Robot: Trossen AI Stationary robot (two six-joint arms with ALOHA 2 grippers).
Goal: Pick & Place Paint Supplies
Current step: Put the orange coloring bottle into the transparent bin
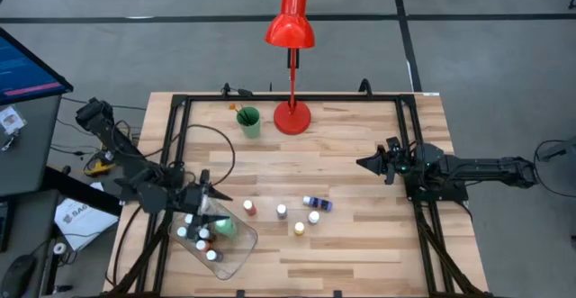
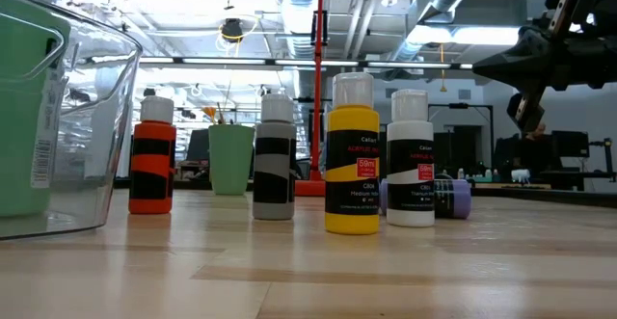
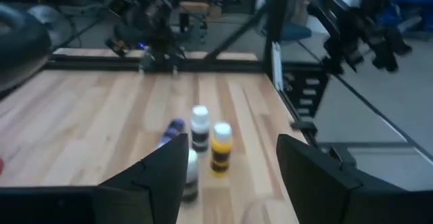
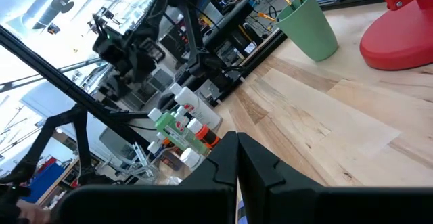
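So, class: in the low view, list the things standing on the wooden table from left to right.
Clear plastic tray → orange-and-black paint bottle → green cup → grey-and-black paint bottle → yellow paint bottle → white paint bottle.

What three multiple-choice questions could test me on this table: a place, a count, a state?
1. Where does the green cup stand?
A beside the red lamp's base; B on the floor; C atop a bottle.
2. How many small bottles are outside the clear tray?
A two; B five; C nine.
3. How is the purple bottle placed?
A upright; B stacked on another bottle; C lying on its side.

Answers: 1 A, the cup sits just left of the lamp base. 2 B, orange, grey, yellow, white and purple show. 3 C, its length lies flat on the wood.
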